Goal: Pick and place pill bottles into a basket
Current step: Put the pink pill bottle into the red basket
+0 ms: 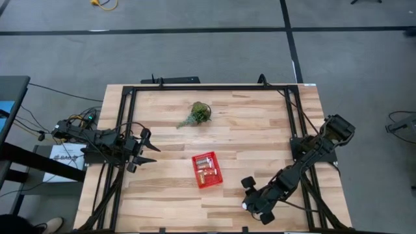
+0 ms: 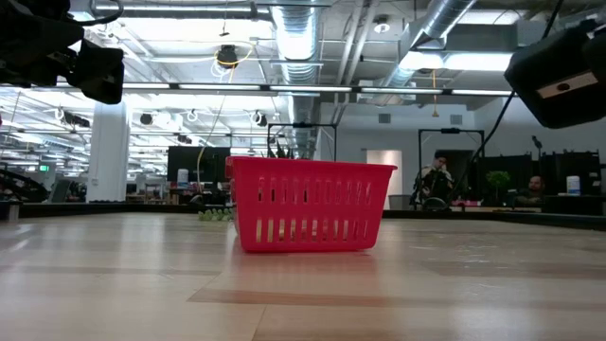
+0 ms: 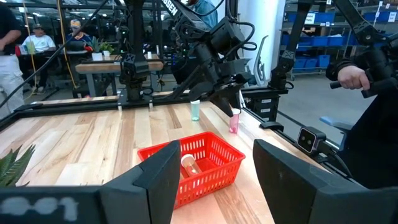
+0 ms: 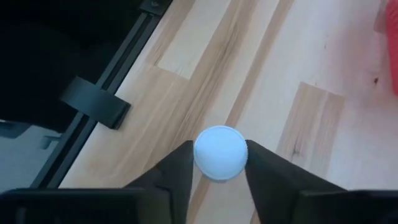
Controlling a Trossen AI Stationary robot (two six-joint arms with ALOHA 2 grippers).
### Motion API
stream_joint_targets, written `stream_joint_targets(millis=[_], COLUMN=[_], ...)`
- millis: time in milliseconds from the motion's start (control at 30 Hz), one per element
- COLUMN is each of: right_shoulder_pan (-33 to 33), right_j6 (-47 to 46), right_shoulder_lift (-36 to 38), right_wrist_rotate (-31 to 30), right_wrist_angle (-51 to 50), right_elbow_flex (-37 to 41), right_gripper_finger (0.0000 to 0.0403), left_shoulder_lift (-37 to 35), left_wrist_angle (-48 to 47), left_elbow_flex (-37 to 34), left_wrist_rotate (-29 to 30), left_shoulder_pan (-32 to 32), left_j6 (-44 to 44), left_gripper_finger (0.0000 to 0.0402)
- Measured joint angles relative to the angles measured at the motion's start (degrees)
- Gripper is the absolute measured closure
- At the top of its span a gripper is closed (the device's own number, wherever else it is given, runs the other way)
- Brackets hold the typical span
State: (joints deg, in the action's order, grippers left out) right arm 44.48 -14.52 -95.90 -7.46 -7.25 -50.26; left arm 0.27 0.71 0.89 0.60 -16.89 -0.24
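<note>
The red basket (image 1: 207,169) stands mid-table and holds pill bottles (image 3: 188,165); it also shows in the low view (image 2: 308,204). My right gripper (image 4: 220,163) is near the table's near right edge, pointing down, shut on a pill bottle with a round white cap (image 4: 220,152). The left wrist view shows this bottle (image 3: 234,121) under my right arm, and a second bottle (image 3: 195,110) standing upright on the table beside it. My left gripper (image 1: 147,150) is open and empty at the table's left side, well clear of the basket. My right gripper pinches the bottle's white cap (image 4: 205,163) between its two fingers, one on each side. The fingers come from above, pointing down. The bottle stands upright below them; in the left wrist view its bottom (image 3: 234,130) seems to rest on the table.
A green plant sprig (image 1: 197,114) lies toward the far edge, beyond the basket. A black frame rail (image 4: 99,106) runs along the table close to my right gripper. People show in the room beyond the table.
</note>
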Motion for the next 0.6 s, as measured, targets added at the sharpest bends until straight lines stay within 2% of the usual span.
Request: stream_joint_targets(millis=[167,433,600], right_shoulder_pan=[-0.72,-3.52,-7.29], right_j6=[1.40,5.50,12.59], right_shoulder_lift=[0.00,5.78,11.43], right_wrist_rotate=[0.09,1.07,-0.17], right_wrist_angle=[-0.02,-2.15,-2.16], right_elbow_flex=[0.00,0.09,0.07], right_gripper_finger=[0.0305,0.0270,0.0289], left_shoulder_lift=[0.00,0.00,0.00], left_wrist_angle=[0.00,0.00,0.00], left_elbow_flex=[0.00,0.00,0.00], left_wrist_rotate=[0.02,0.02,0.02], left_shoulder_pan=[-0.01,0.00,-0.01], left_j6=[0.01,-0.01,-0.01], left_gripper_finger=[0.0210,0.0210,0.0210])
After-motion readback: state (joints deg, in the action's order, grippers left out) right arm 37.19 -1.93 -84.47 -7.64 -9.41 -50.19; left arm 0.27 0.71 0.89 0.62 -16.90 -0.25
